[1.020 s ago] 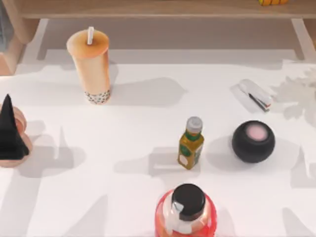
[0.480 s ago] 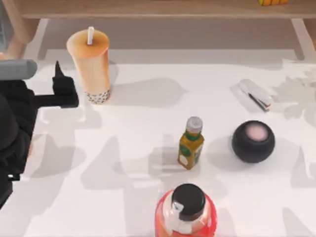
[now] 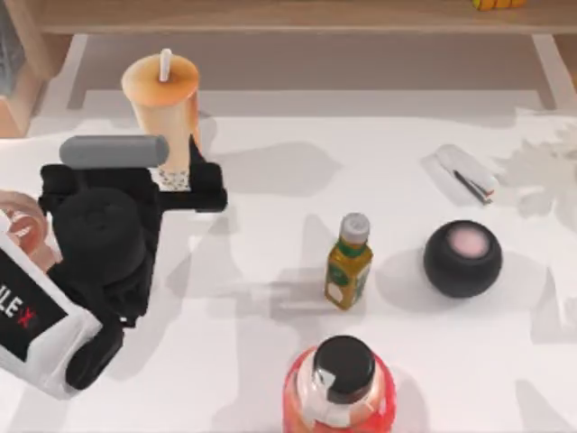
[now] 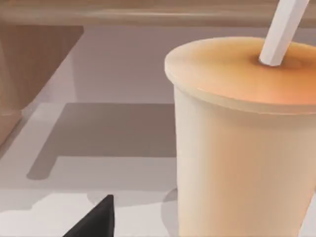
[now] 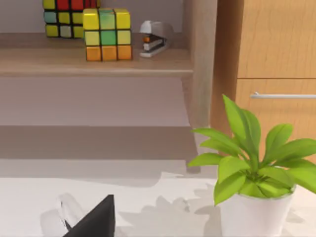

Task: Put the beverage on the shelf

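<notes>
The beverage [image 3: 165, 99], a tall orange-tan cup with a white straw, stands upright on the white table at the back left, just in front of the shelf [image 3: 270, 16]. My left gripper [image 3: 173, 173] is open at the cup's dotted base, with one black finger [image 3: 193, 167] on its right side. In the left wrist view the beverage [image 4: 242, 138] looms very close beside one black fingertip [image 4: 96, 222], with the shelf's support [image 4: 29, 64] behind it. My right gripper [image 5: 158, 232] is parked and open, facing the shelf's right end [image 5: 98, 61].
A yellow-green bottle [image 3: 349, 262] stands mid-table, with a red bottle [image 3: 341, 383] at the front edge. To the right are a black ball [image 3: 462, 259] and a white stapler [image 3: 467, 173]. A potted plant [image 5: 252, 182] stands at the far right. Colour cubes [image 5: 106, 33] sit on the shelf.
My left arm has swung in from the table's left edge to the right and forward. Its fingers now flank the cup's base. The beverage has not moved.
</notes>
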Controlling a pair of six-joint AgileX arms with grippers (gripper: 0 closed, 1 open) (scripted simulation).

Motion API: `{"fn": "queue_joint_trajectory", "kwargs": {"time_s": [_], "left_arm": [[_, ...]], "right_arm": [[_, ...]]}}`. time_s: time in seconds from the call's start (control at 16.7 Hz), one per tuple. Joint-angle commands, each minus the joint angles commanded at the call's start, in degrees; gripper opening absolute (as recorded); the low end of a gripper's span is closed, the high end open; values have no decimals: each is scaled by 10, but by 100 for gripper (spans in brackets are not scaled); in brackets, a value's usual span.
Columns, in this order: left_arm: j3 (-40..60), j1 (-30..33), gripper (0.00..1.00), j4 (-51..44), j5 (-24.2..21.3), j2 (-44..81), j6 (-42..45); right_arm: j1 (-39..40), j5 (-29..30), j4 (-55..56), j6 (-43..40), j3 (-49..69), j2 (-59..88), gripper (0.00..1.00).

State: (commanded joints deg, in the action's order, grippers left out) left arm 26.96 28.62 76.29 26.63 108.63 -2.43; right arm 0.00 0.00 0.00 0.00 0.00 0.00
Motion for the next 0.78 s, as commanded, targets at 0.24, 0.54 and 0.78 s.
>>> {"fn": "queue_joint_trajectory", "kwargs": {"time_s": [0.24, 0.54, 0.78], "left_arm": [[2, 11, 100, 19, 2, 27, -2], [9, 6, 100, 15, -2, 31, -2], [76, -15, 100, -9, -24, 71, 1]], "right_arm": [[0, 0, 0, 0, 0, 0, 100], [0, 0, 0, 0, 0, 0, 100], [0, 0, 0, 0, 0, 0, 100]]}}
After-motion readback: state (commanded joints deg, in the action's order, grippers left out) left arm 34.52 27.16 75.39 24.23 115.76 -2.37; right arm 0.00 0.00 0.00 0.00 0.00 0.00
